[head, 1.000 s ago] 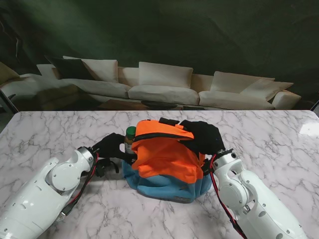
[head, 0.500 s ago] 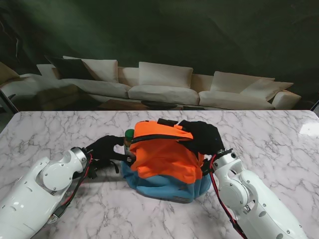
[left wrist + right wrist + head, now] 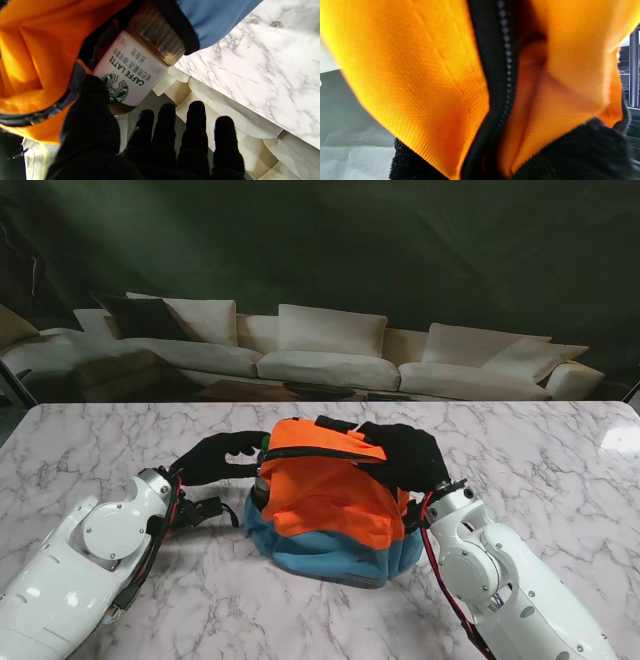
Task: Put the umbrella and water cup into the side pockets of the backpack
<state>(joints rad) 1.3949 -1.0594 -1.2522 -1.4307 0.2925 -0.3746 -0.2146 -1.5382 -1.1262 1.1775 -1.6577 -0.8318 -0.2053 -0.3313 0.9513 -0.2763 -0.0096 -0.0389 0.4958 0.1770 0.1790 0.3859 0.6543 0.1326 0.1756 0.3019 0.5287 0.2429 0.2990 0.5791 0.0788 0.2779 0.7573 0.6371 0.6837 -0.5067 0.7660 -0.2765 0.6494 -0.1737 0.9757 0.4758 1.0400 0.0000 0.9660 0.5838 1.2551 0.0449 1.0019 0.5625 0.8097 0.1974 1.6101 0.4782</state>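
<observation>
Backpack [image 3: 325, 500], orange over blue, upright mid-table [image 3: 120, 440]. Water cup [image 3: 132, 75], a latte bottle, seated in the backpack's left side pocket [image 3: 180, 30], base inside, label showing. Left hand [image 3: 220, 457] beside the pocket, 4 fingers [image 3: 195, 130] spread, thumb against the bottle, gripping nothing. Right hand [image 3: 405, 455] clamped on the backpack's top right. Umbrella not made out in any view.
</observation>
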